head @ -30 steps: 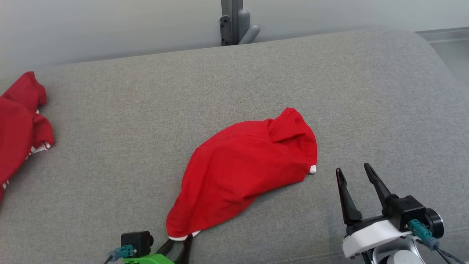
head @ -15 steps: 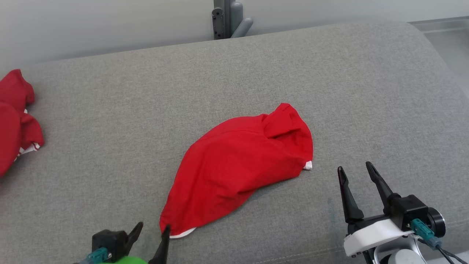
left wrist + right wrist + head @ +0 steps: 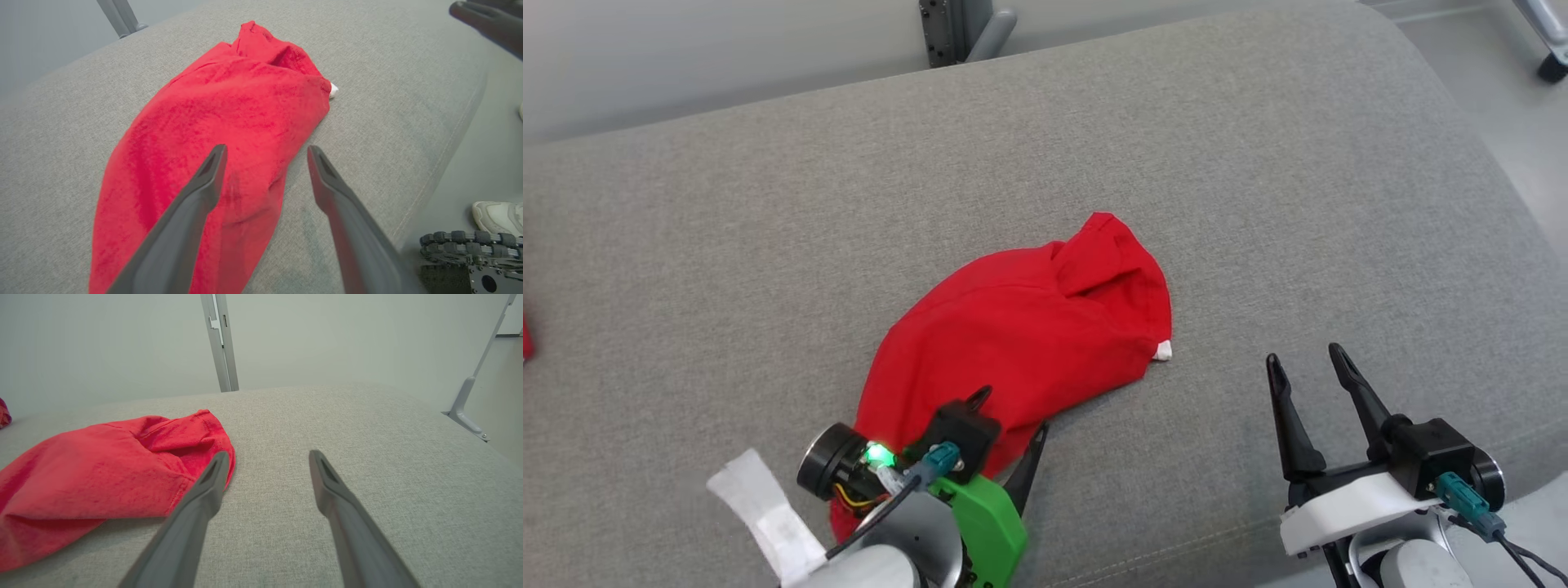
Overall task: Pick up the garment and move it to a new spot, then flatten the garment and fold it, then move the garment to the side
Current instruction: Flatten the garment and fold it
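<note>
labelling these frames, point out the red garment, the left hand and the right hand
red garment (image 3: 1029, 327), head view, middle of the cloth
left hand (image 3: 266, 148), left wrist view, midway between its fingertips
right hand (image 3: 1303, 354), head view, midway between its fingertips

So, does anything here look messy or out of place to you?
Only the red garment: it lies crumpled and lopsided on the grey cushion, one end bunched into a fold, with a white scrap peeking out at its edge. Nothing looks spilled or broken.
</note>
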Robot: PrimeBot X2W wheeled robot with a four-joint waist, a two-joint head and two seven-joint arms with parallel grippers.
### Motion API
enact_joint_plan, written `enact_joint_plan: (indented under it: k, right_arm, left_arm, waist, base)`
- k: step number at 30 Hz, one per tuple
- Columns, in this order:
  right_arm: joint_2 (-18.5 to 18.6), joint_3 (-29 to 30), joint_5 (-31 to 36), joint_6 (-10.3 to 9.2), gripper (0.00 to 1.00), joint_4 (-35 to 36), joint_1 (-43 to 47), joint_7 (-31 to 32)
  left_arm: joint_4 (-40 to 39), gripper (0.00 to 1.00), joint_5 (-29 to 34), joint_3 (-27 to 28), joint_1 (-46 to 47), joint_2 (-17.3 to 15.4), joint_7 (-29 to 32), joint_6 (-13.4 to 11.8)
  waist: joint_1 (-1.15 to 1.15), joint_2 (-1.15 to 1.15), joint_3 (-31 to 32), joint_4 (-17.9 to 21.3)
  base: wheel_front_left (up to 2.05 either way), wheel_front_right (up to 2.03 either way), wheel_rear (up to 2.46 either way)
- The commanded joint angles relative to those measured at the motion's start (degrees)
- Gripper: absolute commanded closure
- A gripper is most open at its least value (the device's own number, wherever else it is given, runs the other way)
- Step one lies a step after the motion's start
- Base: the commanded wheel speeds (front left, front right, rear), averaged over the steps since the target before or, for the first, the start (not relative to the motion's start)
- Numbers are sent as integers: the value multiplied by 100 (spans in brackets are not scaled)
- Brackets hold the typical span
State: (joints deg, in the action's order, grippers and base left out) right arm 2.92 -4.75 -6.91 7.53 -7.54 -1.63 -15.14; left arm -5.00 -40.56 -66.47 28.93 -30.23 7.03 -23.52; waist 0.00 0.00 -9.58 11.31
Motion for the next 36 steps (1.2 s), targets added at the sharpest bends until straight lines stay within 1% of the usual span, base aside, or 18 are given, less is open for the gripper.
enact_joint_plan:
  k: [1,5,9,10,11,15,18,19,20,22,27,29,31,33,34,36]
  right_arm:
    - [-1,-16,-69,-8,0,-3,-42,-1]
    - [0,-35,-132,-8,0,3,-37,-1]
    - [-1,-18,-152,-8,0,14,-39,-1]
    - [-1,-11,-145,-8,0,14,-33,-1]
    - [-2,-6,-141,-8,0,13,-26,-1]
    - [-2,27,-122,-8,0,15,13,-1]
    - [-4,32,-85,-8,0,-2,61,-1]
    - [-2,23,-72,-8,0,-13,71,-1]
    - [-2,21,-64,-8,0,-17,83,-1]
    - [-2,14,-42,-8,0,-16,106,-1]
    - [-1,32,16,-8,0,-12,99,-1]
    - [-1,26,47,-8,0,-9,71,-1]
    - [-1,14,73,-8,0,-7,44,-1]
    - [-1,-3,100,-8,0,-15,12,-1]
    - [-1,-20,111,-8,0,-22,-4,-1]
    - [-1,-69,117,-8,0,-35,-40,-1]
  left_arm:
    - [232,0,129,-104,212,102,136,68]
    - [811,0,505,-364,528,176,409,190]
    - [1361,0,636,-475,616,262,509,314]
    - [1434,75,639,-478,619,278,474,321]
    - [1496,100,610,-468,613,297,439,348]
    - [1500,100,374,-302,517,385,221,442]
    - [1368,100,71,-23,386,442,-53,494]
    - [1282,100,-108,109,315,465,-152,505]
    - [1166,100,-304,226,227,501,-234,569]
    - [898,100,-769,493,38,534,-349,737]
    - [273,100,-2271,1173,-428,496,-262,1382]
    - [158,100,-2921,1555,-567,522,-252,1572]
    - [254,100,-3388,1938,-577,523,-290,1665]
    - [494,100,-3799,2243,-507,635,-302,1723]
    - [695,100,-3858,2374,-415,669,-327,1704]
    - [1171,100,-3756,2405,-186,674,-334,1644]
  waist:
    - [0,0,-105,241]
    - [0,0,-129,426]
    - [0,0,-124,558]
    - [0,0,-118,573]
    - [0,0,-109,585]
    - [0,0,-77,585]
    - [0,0,-25,560]
    - [0,0,-4,551]
    - [0,0,18,541]
    - [0,0,43,515]
    - [0,0,56,438]
    - [0,0,36,413]
    - [0,0,7,390]
    - [0,0,-36,371]
    - [0,0,-57,368]
    - [0,0,-115,380]
  base:
    - [0,0,0]
    - [0,0,0]
    - [0,0,0]
    - [0,0,0]
    - [0,0,0]
    - [0,0,0]
    - [0,0,0]
    - [0,0,0]
    - [0,0,0]
    - [0,0,0]
    - [0,0,0]
    - [0,0,0]
    - [0,0,0]
    - [0,0,0]
    - [0,0,0]
    - [0,0,0]
